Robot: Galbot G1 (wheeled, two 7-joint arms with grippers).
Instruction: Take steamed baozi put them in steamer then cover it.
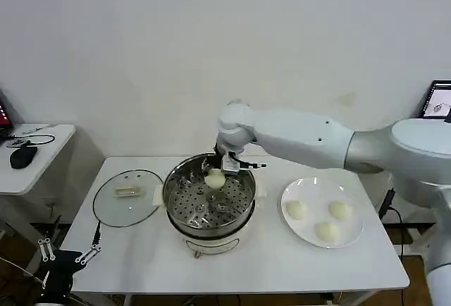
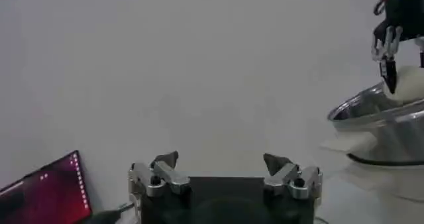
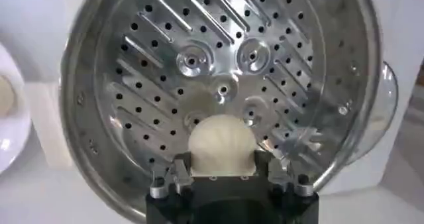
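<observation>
Right end effector (image 3: 222, 172) is gripping one steamed baozi (image 3: 221, 146) above the steamer (image 1: 209, 200) tray. Three more are sitting on the white plate (image 1: 352, 232). Left end effector (image 2: 225, 169) is hanging open, off the desk (image 1: 282, 264).

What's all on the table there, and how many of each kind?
Baozi: 4, with 3 on the plate and 1 held in the right gripper over the steamer
Steamer: 1
White plate: 1
Glass lid: 1
Total: 7
</observation>
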